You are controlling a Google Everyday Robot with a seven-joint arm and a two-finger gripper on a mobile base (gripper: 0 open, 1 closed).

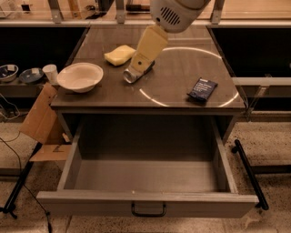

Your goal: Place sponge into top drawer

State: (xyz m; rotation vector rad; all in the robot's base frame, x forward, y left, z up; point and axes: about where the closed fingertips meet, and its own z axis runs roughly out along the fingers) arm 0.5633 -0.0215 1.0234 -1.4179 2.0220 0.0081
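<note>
Risk of clipping or rolling the can (pixel 137 73) right at the jaws, spread impossible to tell, while reaching the sponge (pixel 119 54) just beside them on the surface (pixel 182 77), well apart from the open top drawer (pixel 145 175).

White wrist (pixel 175 13) at top centre, cream end effector (pixel 140 59) slanting down toward view's left

Warm overhead light draws a glare ring on the table (pixel 177 77). The gripper (pixel 138 61), upper centre, glows pale.
</note>
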